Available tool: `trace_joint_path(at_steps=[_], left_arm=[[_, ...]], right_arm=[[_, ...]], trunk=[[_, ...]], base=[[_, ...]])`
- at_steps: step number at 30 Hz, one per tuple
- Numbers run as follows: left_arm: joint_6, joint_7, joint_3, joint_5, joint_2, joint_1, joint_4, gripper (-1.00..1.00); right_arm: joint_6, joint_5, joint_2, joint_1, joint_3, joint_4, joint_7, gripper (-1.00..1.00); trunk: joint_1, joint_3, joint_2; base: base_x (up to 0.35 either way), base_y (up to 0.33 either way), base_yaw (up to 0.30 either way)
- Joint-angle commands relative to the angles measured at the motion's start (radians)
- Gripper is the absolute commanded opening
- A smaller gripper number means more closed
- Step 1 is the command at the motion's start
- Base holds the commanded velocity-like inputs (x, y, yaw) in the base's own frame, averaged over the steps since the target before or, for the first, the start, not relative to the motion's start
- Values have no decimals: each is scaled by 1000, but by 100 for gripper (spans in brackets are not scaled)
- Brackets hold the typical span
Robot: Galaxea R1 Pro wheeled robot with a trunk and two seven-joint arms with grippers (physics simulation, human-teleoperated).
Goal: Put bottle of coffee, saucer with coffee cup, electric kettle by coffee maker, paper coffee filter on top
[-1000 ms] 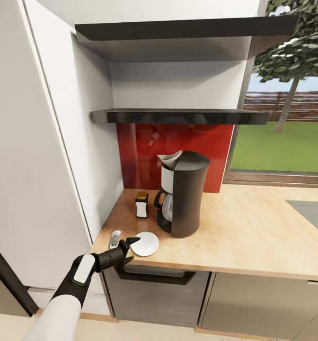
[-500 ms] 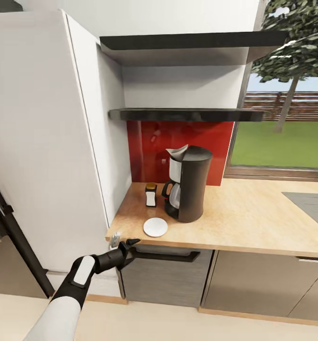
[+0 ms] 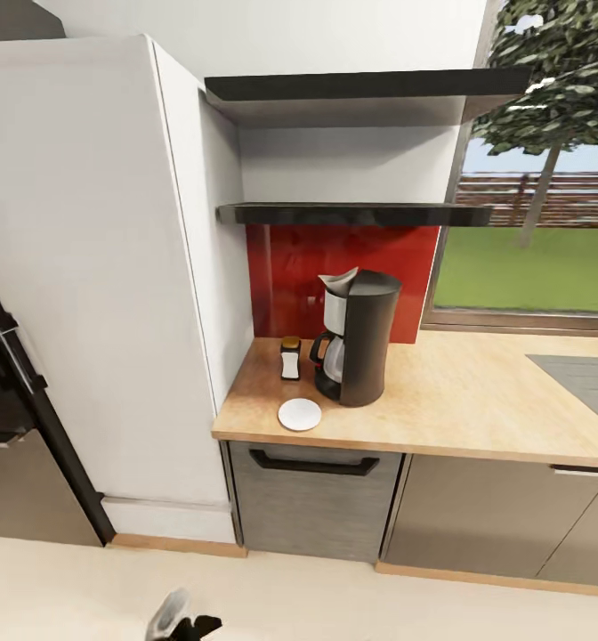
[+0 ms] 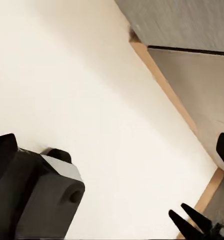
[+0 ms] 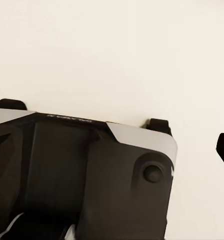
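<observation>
Head view of the coffee corner from a stand-off position. The coffee maker [image 3: 359, 338] stands upright on the wooden countertop [image 3: 477, 401], in front of the red backsplash [image 3: 335, 267], with a pale paper coffee filter [image 3: 338, 280] resting on its top. The bottle of coffee [image 3: 290, 358], small with an orange-brown cap, stands just beside the machine on the side toward the tall white cabinet [image 3: 112, 294]; the white saucer [image 3: 300, 414] lies flat near the counter's front edge, close to the machine and bare. Two dark shelves [image 3: 352, 214] hang above. The left gripper [image 3: 185, 625] appears low at the frame's bottom edge over the pale floor [image 3: 68, 588], well apart from the counter; its fingers seem parted with nothing between them, though the view is too cropped to be sure. In the right wrist view, dark robot housing sits over the floor, and whether the right gripper is open cannot be told. Handling, as a judgement: a cup would likely be rigid, light and breakable, best taken across the rim or body rather than by its handle and set down gently on the saucer; a kettle would be heavier, best gripped at the handle near its balance point.
</observation>
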Motion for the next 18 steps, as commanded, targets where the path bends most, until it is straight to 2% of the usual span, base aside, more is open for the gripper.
trace_joint_path(at_steps=[1, 2, 3, 4, 5, 7, 8, 10, 12, 13, 17, 18], left_arm=[[-37, -3, 6, -47, 2, 42, -1, 100], [-59, -3, 6, -73, 3, 59, 0, 100], [-103, -3, 6, -130, 4, 89, 2, 100], [-126, -3, 7, -160, 5, 103, 2, 100], [-220, -2, 9, -279, 8, 152, 4, 100], [-323, 3, 12, -386, 12, 198, 9, 100], [-348, 4, 12, -409, 12, 207, 13, 100], [-438, 8, 13, -532, 18, 233, 74, 100], [-480, 14, 10, -634, 23, 243, 133, 100], [-486, 17, 10, -657, 23, 245, 146, 100], [-504, 71, 15, -831, 32, 250, 251, 100], [-504, 81, 16, -841, 33, 250, 261, 100]], right_arm=[[6, -11, -4, 0, 8, -1, -5, 100], [6, -11, -7, 1, 8, -1, -10, 100], [6, -12, -14, 6, 8, -1, -23, 100], [6, -12, -18, 8, 8, -1, -29, 100], [6, -12, -31, 23, 8, -1, -44, 100], [7, -13, -41, 56, 8, -2, -49, 100], [7, -13, -43, 65, 8, -2, -50, 100], [7, -12, -49, 102, 8, -1, -49, 100], [5, -13, -52, 134, 8, -1, -49, 100], [5, -13, -52, 141, 8, -2, -49, 100], [4, -13, -48, 174, 8, -2, -49, 100], [4, -13, -47, 175, 8, -2, -48, 100]], trunk=[[1, -2, -2], [1, -2, -2], [1, -2, -2], [1, -2, -2], [1, -2, -2], [1, -2, -2], [1, -2, -2], [1, -2, -2], [1, -2, -2], [1, -2, -2], [1, -2, -2], [1, -2, -2]], base=[[-2, 1, 0], [-1, 0, 0], [0, 0, 0], [0, 0, 0], [0, 0, 0], [0, 0, 0], [0, 0, 0], [0, 0, 0], [0, 0, 0], [0, 0, 0], [0, 0, 0], [0, 0, 0]])
